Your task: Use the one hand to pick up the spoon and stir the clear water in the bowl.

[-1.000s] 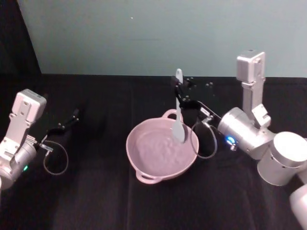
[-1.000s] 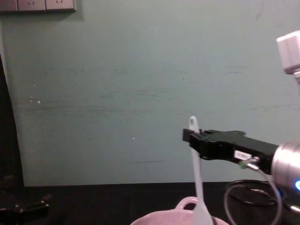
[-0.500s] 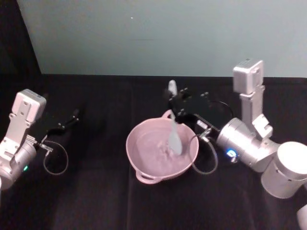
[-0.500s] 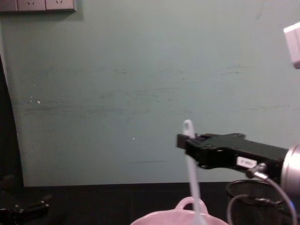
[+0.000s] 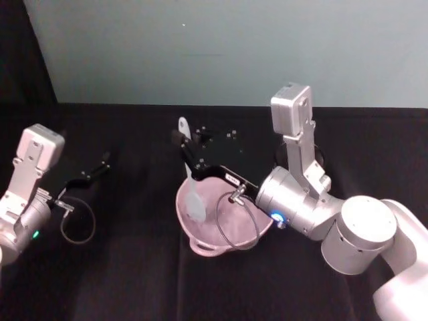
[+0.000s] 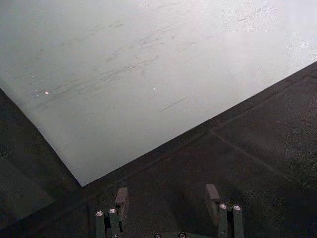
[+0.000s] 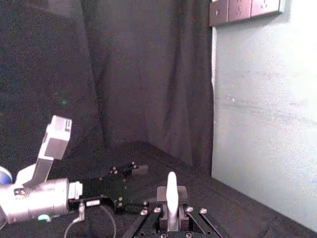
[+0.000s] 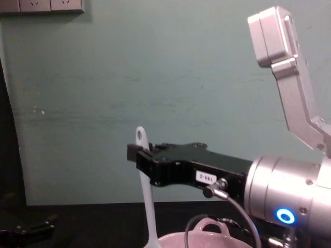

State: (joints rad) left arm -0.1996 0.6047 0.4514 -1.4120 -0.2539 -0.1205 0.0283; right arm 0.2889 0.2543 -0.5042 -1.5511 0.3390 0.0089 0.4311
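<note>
The pale pink bowl [image 5: 200, 245] sits mid-table, its loop handle and rim [image 8: 209, 238] also showing at the bottom of the chest view. My right gripper [image 5: 186, 151] reaches in from the right above the bowl's left side and is shut on the thin handle of the white spoon [image 5: 194, 200]. The spoon hangs nearly upright, with its flat head down inside the bowl near the left wall. In the chest view the spoon [image 8: 146, 201] rises past the right gripper [image 8: 138, 155], and in the right wrist view the spoon [image 7: 171, 197] stands pinched between the fingers. My left gripper [image 6: 167, 198] is open and parked at the far left.
A black cloth [image 5: 134, 281] covers the table, with a pale green wall [image 5: 200, 53] behind it. The right arm's cable loop [image 5: 235, 227] hangs over the bowl. The left arm [image 5: 30, 180] and its cable rest at the left edge, well away from the bowl.
The right gripper has swept left with the spoon, carrying its head from the bowl's right side across to the left side. The left arm has stayed put.
</note>
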